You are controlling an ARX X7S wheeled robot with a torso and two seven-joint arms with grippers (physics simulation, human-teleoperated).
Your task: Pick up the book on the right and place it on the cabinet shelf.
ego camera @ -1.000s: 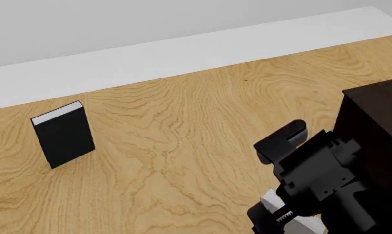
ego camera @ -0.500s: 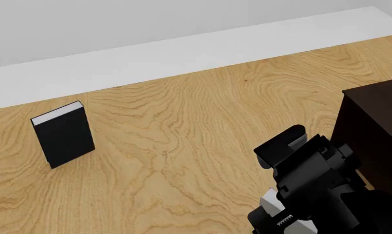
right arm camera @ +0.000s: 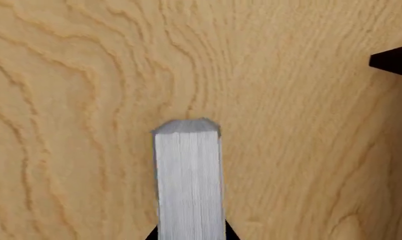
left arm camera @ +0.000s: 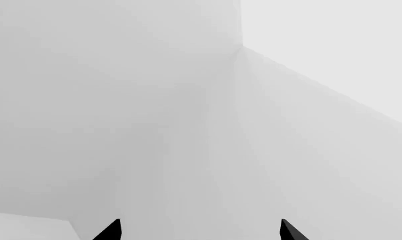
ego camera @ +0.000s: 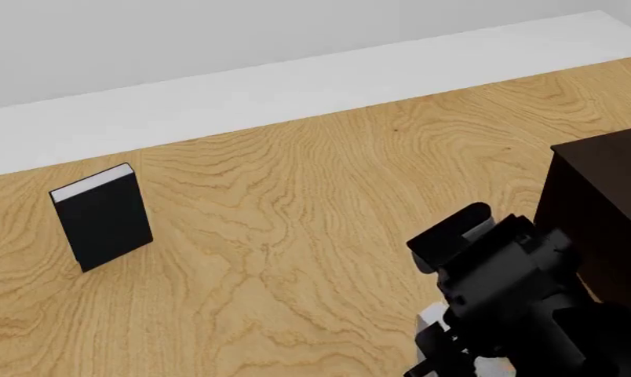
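My right gripper is shut on the book, a light grey slab whose narrow edge faces the wrist camera, above the wood-grain surface. In the head view that gripper sits at the lower right under the black arm, and only a sliver of the book shows. The very dark brown cabinet stands just right of the arm. A flat dark board shows at its top, and I cannot make out the cabinet shelf apart from it. A corner of the cabinet appears in the right wrist view. My left gripper is open, facing a bare wall.
A black book with white page edges stands upright at the far left of the wooden surface. A white strip and a grey wall lie beyond it.
My right arm has turned and dropped slightly toward the bottom of the head view, so less of the grey book shows. The black book and cabinet have not moved.
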